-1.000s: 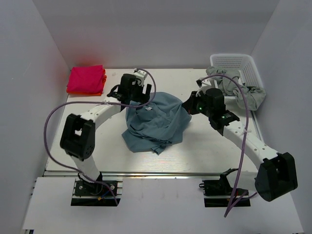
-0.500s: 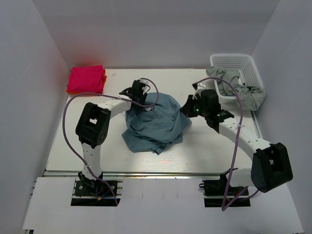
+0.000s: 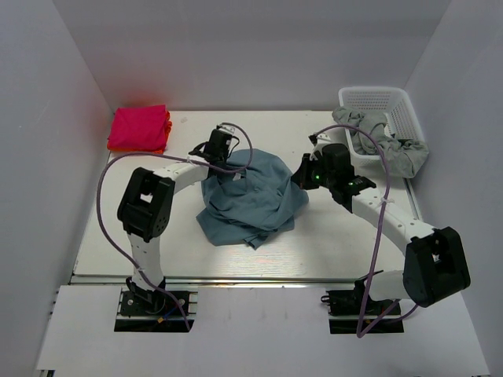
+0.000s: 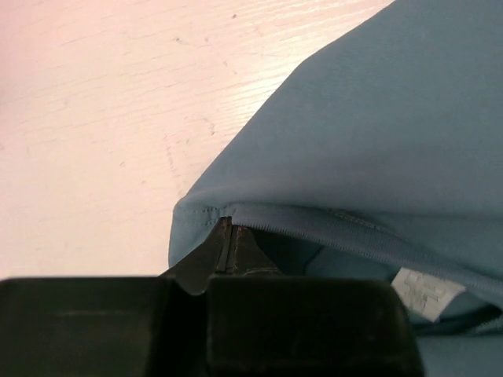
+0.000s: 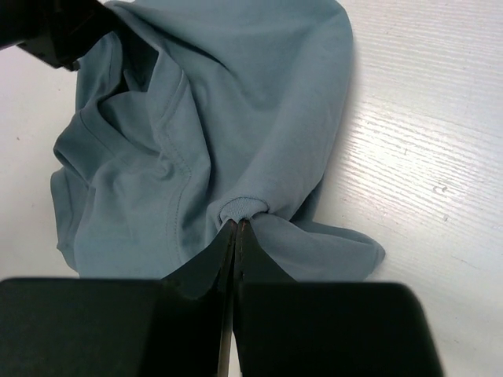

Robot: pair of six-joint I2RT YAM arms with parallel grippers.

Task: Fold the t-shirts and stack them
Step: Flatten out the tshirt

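2 white arms, black joints, purple cables

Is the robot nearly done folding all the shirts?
Not nearly. A pink shirt lies folded at the far left. Both arms' jaws are shut on the crumpled teal shirt, which is not folded yet. Grey shirts wait, draped over the white basket.

White walls — pale wooden table

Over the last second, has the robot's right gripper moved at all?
Yes, slightly. In the top view the right gripper has shifted downward. It is pinched shut on the edge of the teal-blue t-shirt.
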